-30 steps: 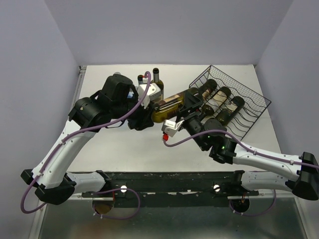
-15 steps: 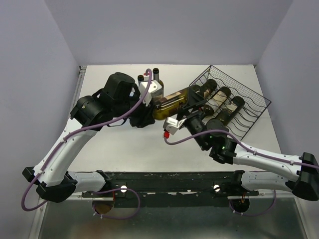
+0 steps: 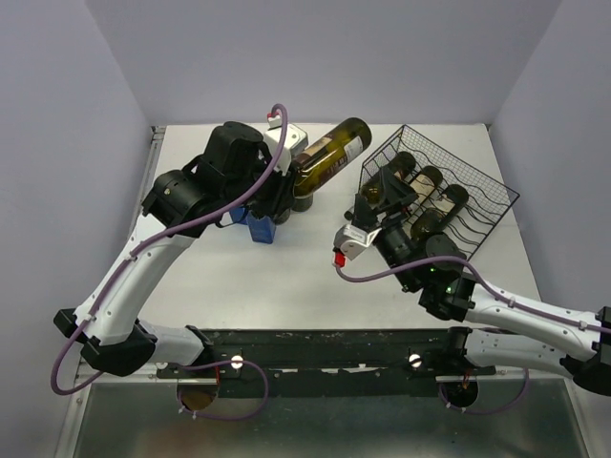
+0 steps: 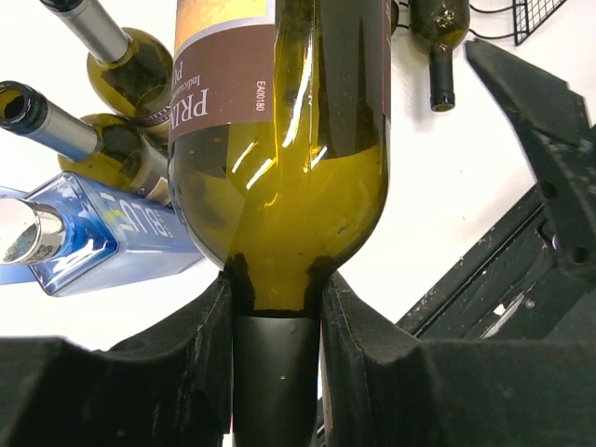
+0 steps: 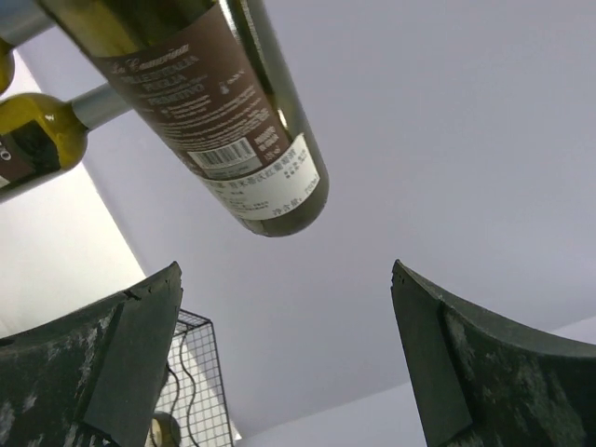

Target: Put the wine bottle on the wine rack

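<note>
Halfway there: the left hand (image 4: 277, 300) is clenching the neck of the wine bottle (image 3: 329, 157), which is hanging tilted above the surface (image 3: 286, 277), its base pointing toward the wine rack (image 3: 482, 219) but not yet over a cradle. The right hand (image 5: 284, 279) is gaping empty below the bottle's base, near the rack's corner. The crossing and the laying-down are still waiting. A second ago the bottle was sitting low between both hands; since then the left arm has raised it and the right has let go.
</note>
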